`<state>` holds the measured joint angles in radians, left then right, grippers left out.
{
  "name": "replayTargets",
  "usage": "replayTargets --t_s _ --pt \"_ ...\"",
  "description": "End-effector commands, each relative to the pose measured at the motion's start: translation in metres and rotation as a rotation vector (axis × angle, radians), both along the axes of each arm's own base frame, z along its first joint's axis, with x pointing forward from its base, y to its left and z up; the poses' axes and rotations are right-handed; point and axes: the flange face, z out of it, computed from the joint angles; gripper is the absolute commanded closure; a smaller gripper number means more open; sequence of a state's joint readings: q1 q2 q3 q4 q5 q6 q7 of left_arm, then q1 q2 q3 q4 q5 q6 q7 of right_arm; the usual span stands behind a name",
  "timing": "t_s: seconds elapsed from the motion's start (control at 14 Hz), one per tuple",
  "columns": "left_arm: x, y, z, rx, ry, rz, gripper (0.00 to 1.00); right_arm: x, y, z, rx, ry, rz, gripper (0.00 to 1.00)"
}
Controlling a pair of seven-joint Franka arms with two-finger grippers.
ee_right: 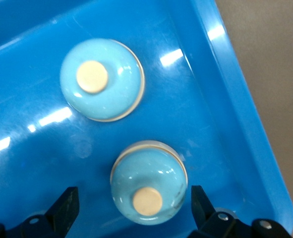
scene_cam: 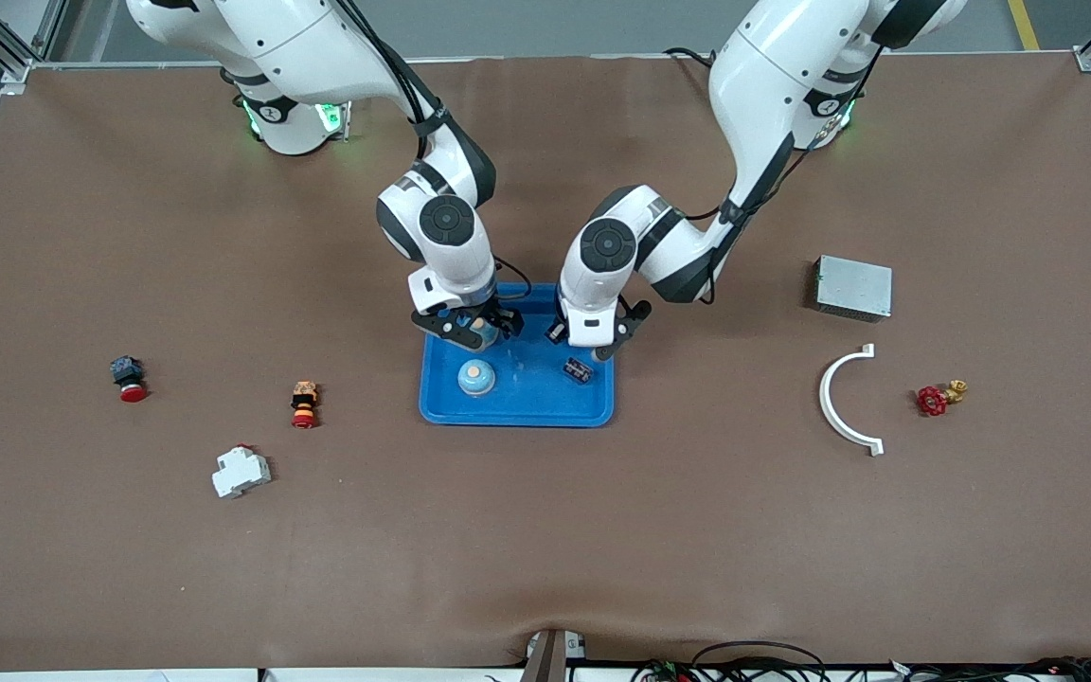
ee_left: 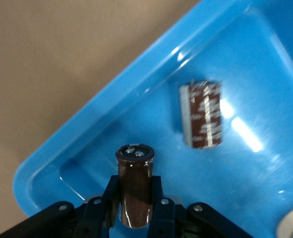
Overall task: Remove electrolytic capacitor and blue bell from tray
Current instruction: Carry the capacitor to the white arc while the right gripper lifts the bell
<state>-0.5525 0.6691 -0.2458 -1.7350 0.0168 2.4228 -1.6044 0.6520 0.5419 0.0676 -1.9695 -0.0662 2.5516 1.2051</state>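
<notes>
A blue tray (scene_cam: 517, 413) sits mid-table. My left gripper (ee_left: 135, 201) is shut on a dark brown capacitor (ee_left: 135, 178), held on its side over the tray's corner toward the left arm's end (scene_cam: 593, 347). A second capacitor (ee_left: 202, 115) lies on its side on the tray floor (scene_cam: 577, 369). My right gripper (ee_right: 134, 198) is open over the tray (scene_cam: 468, 327); its fingers (ee_right: 67, 208) stand either side of a light blue bell (ee_right: 148, 183) with a gap on each side. Another bell (ee_right: 102, 79) sits beside it, nearer the front camera (scene_cam: 475, 379).
Toward the right arm's end lie a black and red push button (scene_cam: 129, 377), an orange and red button (scene_cam: 304, 403) and a white breaker (scene_cam: 241, 471). Toward the left arm's end are a grey box (scene_cam: 852, 287), a white curved piece (scene_cam: 839, 403) and a red valve (scene_cam: 938, 398).
</notes>
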Motion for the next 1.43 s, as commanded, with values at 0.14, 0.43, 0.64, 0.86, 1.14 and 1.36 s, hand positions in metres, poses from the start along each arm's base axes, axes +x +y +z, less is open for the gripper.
replayTargets --t_s 0.14,0.43,0.64,0.86,1.14,1.36 --pt "0.031 0.046 0.109 0.054 -0.043 0.031 1.00 0.004 0.006 0.001 -0.016 -0.021 0.006 0.00" --pt "0.065 0.121 0.152 0.101 -0.020 -0.025 1.00 0.006 0.002 -0.003 -0.037 -0.032 0.027 0.00" --pt "0.088 0.179 0.164 0.116 0.004 -0.075 1.00 0.004 0.001 -0.011 -0.054 -0.029 0.042 0.00" --pt "0.105 0.239 0.160 0.131 0.064 -0.125 1.00 0.004 0.001 -0.012 -0.059 -0.032 0.050 0.23" --pt "0.113 0.325 0.137 0.205 0.116 -0.214 1.00 0.003 0.002 -0.013 -0.067 -0.038 0.066 1.00" --pt "0.114 0.365 0.119 0.231 0.138 -0.252 1.00 0.013 0.006 0.008 -0.079 -0.026 0.056 1.00"
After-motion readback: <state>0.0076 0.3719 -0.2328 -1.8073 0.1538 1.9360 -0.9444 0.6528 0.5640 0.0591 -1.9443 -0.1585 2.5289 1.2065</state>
